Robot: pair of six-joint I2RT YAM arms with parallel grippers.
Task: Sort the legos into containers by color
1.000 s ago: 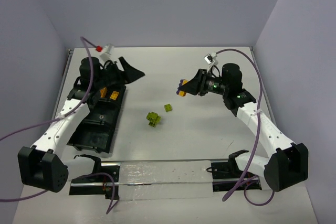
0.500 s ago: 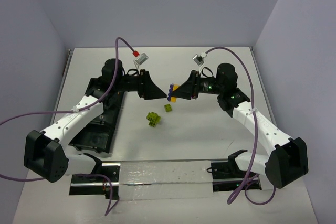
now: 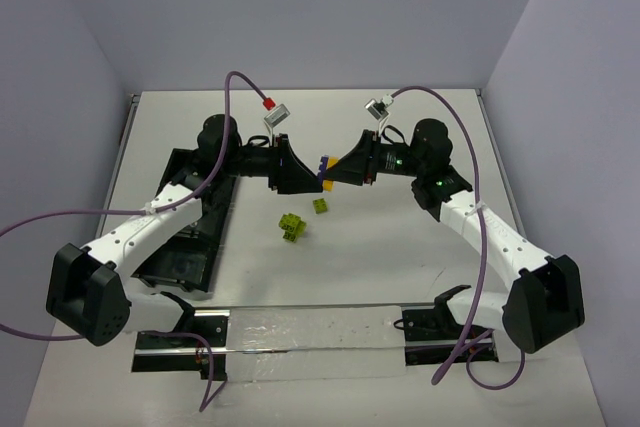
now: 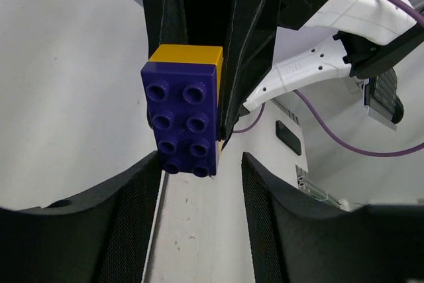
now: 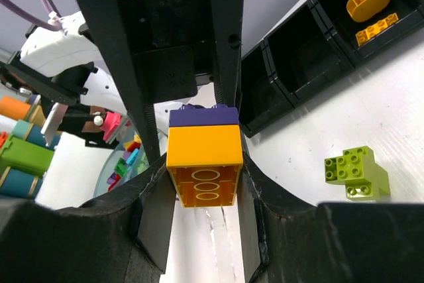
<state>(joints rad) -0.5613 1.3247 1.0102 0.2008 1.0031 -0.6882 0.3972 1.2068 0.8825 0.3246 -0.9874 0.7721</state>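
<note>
My right gripper [image 5: 203, 187] is shut on an orange-yellow lego [image 5: 203, 164] that has a blue-purple lego [image 5: 203, 116] stuck to its far end. It holds this stack [image 3: 325, 168] in the air over the table's middle. My left gripper [image 4: 199, 197] faces it head-on, jaws open. The blue-purple lego [image 4: 184, 124] has its near end just between the fingertips, and a gap shows on the right side. A lime-green clump [image 3: 292, 227] and a single green lego [image 3: 321, 205] lie on the table below. The containers are one black tray [image 3: 185, 247] at the left.
One tray compartment [image 5: 397, 38] holds two orange-yellow pieces [image 5: 368, 1]. The compartments beside it [image 5: 298, 51] show only black. A metal rail [image 3: 310, 332] runs along the near edge. Both arms' purple cables arch above the table.
My left arm swung from over the tray to the middle, up against the held stack, and its jaws narrowed. My right gripper shifted a little left, still holding the stack.
</note>
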